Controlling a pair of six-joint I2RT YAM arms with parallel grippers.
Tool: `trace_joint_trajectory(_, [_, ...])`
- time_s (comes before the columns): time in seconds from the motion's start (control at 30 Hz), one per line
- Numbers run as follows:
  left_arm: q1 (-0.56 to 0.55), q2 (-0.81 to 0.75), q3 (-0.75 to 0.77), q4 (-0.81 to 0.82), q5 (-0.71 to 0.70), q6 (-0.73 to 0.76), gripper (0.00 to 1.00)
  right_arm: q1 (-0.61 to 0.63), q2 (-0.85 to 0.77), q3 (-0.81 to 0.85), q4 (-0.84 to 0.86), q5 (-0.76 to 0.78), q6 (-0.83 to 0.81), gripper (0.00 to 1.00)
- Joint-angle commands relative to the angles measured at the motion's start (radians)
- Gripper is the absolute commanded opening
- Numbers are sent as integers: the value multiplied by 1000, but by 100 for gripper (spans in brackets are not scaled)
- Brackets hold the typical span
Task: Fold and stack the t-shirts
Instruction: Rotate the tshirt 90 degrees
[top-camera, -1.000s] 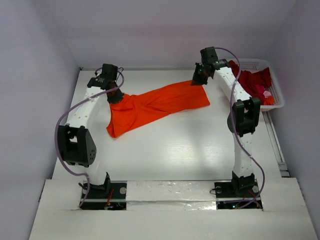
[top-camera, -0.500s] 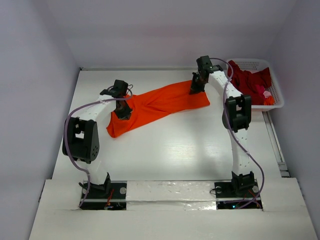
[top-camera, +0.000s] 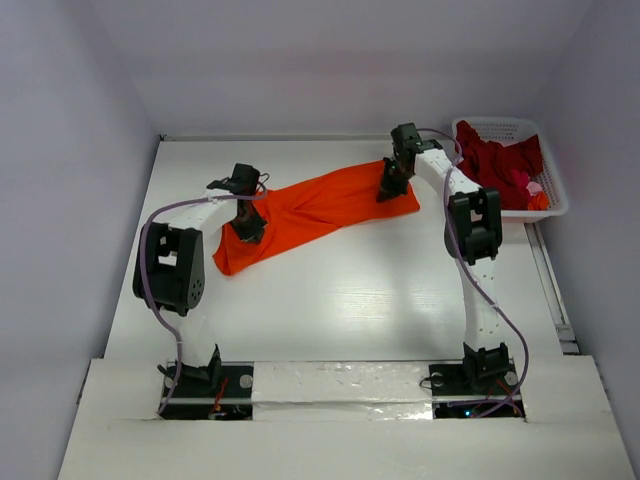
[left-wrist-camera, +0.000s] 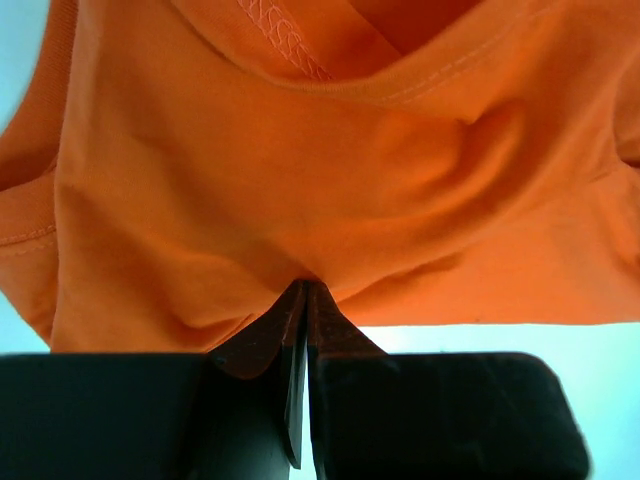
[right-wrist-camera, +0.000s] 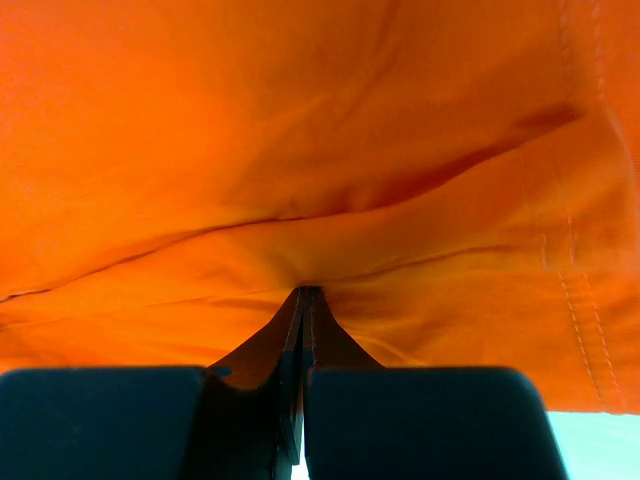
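The orange t-shirt (top-camera: 320, 208) lies stretched in a long band across the back of the table. My left gripper (top-camera: 250, 225) is shut, empty, just over the cloth near its left end; in the left wrist view the empty jaws (left-wrist-camera: 303, 290) are above the orange cloth (left-wrist-camera: 300, 180). My right gripper (top-camera: 388, 185) is shut, empty, just over the cloth near its right end; in the right wrist view the empty jaws (right-wrist-camera: 307, 293) are above the orange fabric (right-wrist-camera: 300, 150), with a stitched hem at the right. Dark red t-shirts (top-camera: 500, 160) lie heaped in the basket.
A white latticed basket (top-camera: 555, 205) stands at the back right, against the right wall. The white table (top-camera: 340, 300) spreads in front of the orange shirt. Walls close in the left, back and right.
My left gripper has moved forward and right along the shirt's left end, and my right gripper has moved slightly forward. The shirt has not changed; both grippers stay shut and empty.
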Motion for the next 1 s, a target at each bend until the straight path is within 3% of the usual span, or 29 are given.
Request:
trace_joint_trajectory(0.0, [1,13,23,15,-32,-16,0,6,-38,-39,50,-32,-5,0])
trace_joint_trajectory(0.7, [49,165,90,9,-72,13,0,6,-145,-271,133,-83,49,0])
trace_joint_trajectory(0.97, [79,188,169,-52,-96,59,0,16,-234,-453,191,-89,49,0])
